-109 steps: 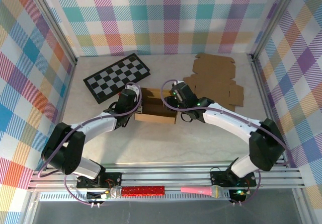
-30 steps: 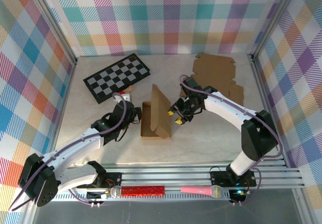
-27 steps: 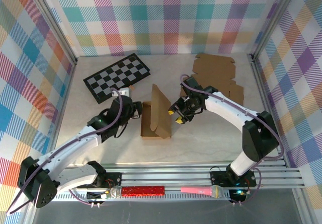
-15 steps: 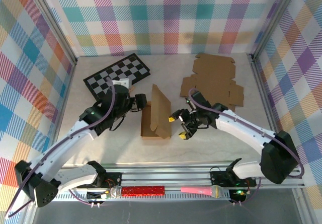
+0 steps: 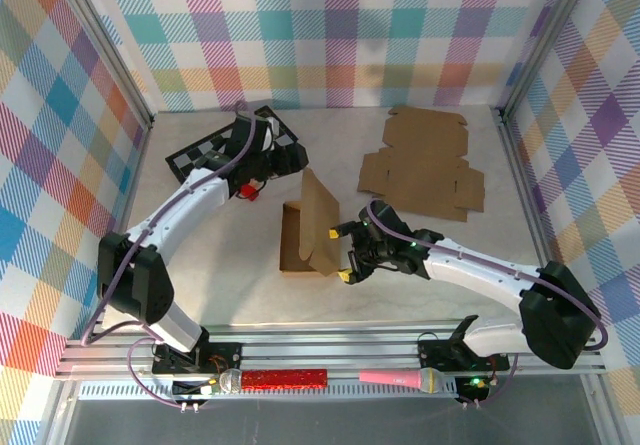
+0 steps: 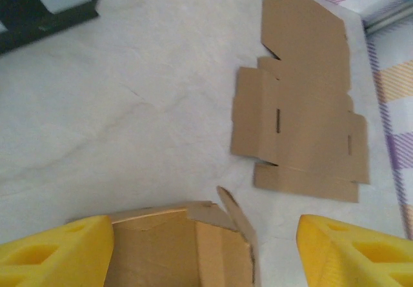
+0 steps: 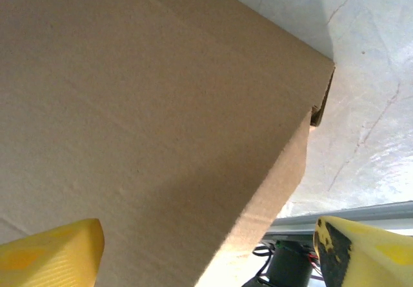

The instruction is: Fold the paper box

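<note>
Paper box [image 5: 308, 227], half-folded: we just let go, left end effector [image 6: 200, 235] released, withdrawn to 11 o'clock, right end effector [image 5: 340, 255] released at 4 o'clock.

The paper box [image 5: 310, 227] is matt brown cardboard, faintly ribbed up close, and the flat sheet [image 5: 425, 160] is the same dull board. The desk [image 5: 230, 285] is pale and veined like marble, smooth with a soft sheen. The left hand [image 6: 203, 261] and right hand [image 7: 210, 251] have fingers of matt yellow plastic. The front rail [image 5: 330, 350] is dull grey metal.
</note>
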